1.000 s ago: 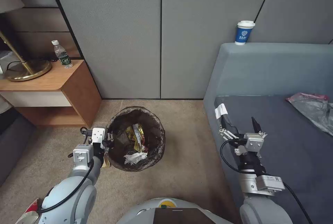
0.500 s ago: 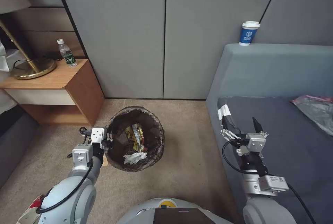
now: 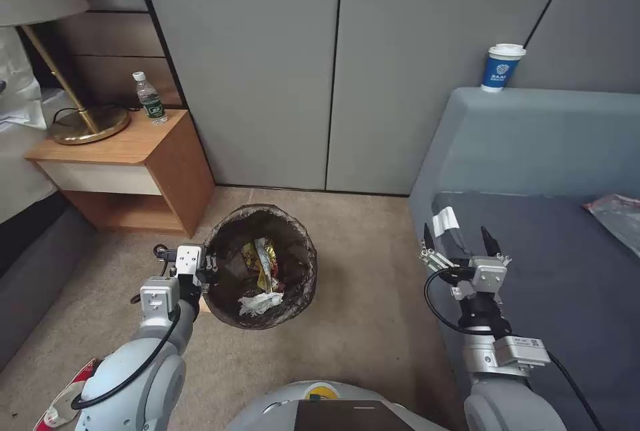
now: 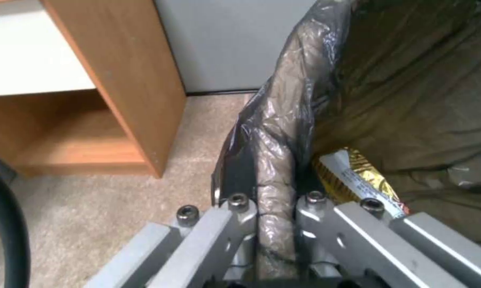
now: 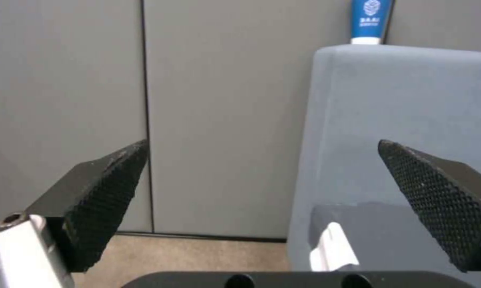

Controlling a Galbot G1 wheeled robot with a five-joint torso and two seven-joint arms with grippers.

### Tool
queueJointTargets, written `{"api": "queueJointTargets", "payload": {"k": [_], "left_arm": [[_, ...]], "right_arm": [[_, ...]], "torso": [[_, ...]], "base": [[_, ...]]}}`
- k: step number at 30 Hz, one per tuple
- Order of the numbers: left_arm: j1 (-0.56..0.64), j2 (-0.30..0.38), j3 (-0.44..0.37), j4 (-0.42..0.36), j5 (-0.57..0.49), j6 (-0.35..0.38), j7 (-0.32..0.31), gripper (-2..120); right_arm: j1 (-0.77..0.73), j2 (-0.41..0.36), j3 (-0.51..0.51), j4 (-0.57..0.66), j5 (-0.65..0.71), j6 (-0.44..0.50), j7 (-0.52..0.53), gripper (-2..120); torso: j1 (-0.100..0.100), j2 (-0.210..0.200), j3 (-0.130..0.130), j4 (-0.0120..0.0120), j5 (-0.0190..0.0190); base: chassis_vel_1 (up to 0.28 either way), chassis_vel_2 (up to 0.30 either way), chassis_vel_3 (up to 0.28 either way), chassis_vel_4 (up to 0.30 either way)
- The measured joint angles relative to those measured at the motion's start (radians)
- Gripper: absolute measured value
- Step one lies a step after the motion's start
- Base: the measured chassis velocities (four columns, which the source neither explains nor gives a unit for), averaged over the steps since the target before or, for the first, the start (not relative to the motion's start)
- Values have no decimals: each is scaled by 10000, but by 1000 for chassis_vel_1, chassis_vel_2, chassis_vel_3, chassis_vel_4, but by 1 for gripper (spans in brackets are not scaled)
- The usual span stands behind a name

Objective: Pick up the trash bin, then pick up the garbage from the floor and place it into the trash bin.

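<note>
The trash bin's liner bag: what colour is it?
Dark brown-black, translucent over the rim of the trash bin; clearest in the left wrist view.

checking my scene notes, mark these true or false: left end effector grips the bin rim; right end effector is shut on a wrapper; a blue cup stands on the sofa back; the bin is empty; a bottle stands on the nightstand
1. The left end effector grips the trash bin rim: true.
2. The right end effector is shut on a wrapper: false, open and empty.
3. A blue cup stands on the sofa back: true.
4. The bin is empty: false, a yellow wrapper and white tissue lie inside.
5. A bottle stands on the nightstand: true.
</note>
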State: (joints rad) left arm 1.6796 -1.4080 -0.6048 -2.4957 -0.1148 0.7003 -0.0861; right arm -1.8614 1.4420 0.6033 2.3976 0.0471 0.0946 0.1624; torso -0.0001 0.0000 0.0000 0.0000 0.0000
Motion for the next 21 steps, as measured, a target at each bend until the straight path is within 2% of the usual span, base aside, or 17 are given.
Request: {"api": "queueJointTargets", "payload": {"k": [21], "left_arm": [[-18,-26,19,43,9,-6,39,2]], "right_arm": [[-12,8,-27,-71,0,-6,29,100]], "torso": [[0,0,0,0,0]], "base": [[26,27,28,31]]}}
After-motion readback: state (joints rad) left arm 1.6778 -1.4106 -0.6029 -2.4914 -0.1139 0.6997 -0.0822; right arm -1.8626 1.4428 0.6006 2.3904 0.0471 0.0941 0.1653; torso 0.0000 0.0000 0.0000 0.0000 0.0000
